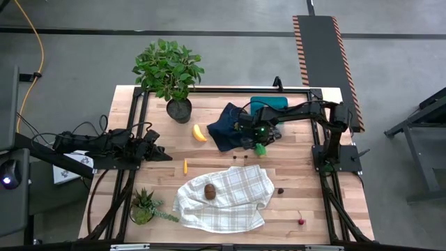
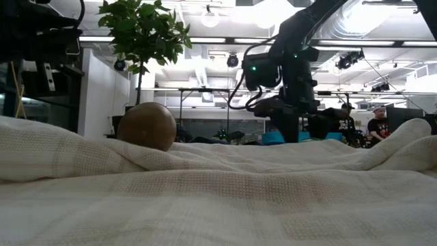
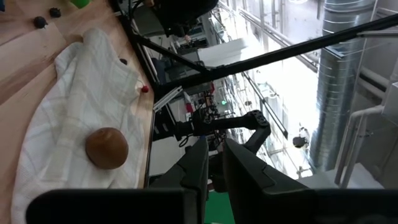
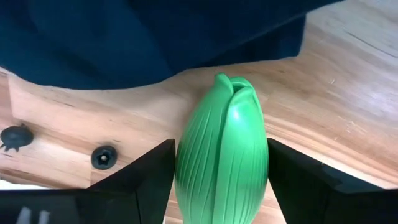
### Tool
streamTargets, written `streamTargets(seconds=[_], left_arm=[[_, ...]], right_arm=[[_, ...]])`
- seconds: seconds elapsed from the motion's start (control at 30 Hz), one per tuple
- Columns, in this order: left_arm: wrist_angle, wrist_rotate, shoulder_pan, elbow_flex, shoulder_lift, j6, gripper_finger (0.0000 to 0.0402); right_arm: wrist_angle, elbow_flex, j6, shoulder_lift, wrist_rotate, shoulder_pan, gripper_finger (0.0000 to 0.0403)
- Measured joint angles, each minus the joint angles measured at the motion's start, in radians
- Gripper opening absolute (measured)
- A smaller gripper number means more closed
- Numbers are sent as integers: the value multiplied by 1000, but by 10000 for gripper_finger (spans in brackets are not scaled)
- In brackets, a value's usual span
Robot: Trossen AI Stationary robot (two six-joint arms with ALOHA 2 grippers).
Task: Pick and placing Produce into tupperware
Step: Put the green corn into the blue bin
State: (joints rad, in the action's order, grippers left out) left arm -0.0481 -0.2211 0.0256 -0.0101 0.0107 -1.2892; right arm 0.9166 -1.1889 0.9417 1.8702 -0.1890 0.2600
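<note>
A bright green piece (image 4: pixel 221 155) lies on the wood beside the dark navy cloth (image 1: pixel 226 125). My right gripper (image 4: pixel 221 186) points down over it, open, one finger at each of its long sides. The teal tupperware (image 1: pixel 268 103) sits at the far edge, partly behind the right arm. A yellow banana (image 1: pixel 199 132) and an orange piece (image 1: pixel 185 166) lie on the bare wood. The brown kiwi-like piece (image 1: pixel 209 191) rests on a checked cloth (image 1: pixel 233 202). A red cherry lies near the front right. My left gripper (image 3: pixel 211 165) is shut and level at the table's left side. My right gripper comes from above with its fingers (image 4: pixel 149 180) along both long sides of the green piece (image 4: pixel 186 168). The piece fills the gap between them. Whether the fingers touch it, I cannot tell.
A potted plant (image 1: pixel 169 70) stands at the far left of the table and a smaller one (image 1: pixel 144 207) at the near left corner. Two small dark pieces (image 1: pixel 240 157) lie on the wood close to the green piece. People stand in the room beyond (image 2: pixel 375 123).
</note>
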Motion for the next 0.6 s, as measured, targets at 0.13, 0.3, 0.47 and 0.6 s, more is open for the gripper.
streamTargets(seconds=[0.13, 0.3, 0.47, 0.6], left_arm=[[0, 0, 0, 0, 0, 2, 40], [0, 0, 0, 0, 0, 2, 40], [0, 0, 0, 0, 0, 2, 40], [0, 0, 0, 0, 0, 2, 40]], right_arm=[[17, 0, -5, 0, 0, 0, 219], [18, 0, -8, 0, -3, 0, 191], [18, -1, -24, 0, -3, 0, 191], [18, -1, -28, 0, -3, 0, 194]])
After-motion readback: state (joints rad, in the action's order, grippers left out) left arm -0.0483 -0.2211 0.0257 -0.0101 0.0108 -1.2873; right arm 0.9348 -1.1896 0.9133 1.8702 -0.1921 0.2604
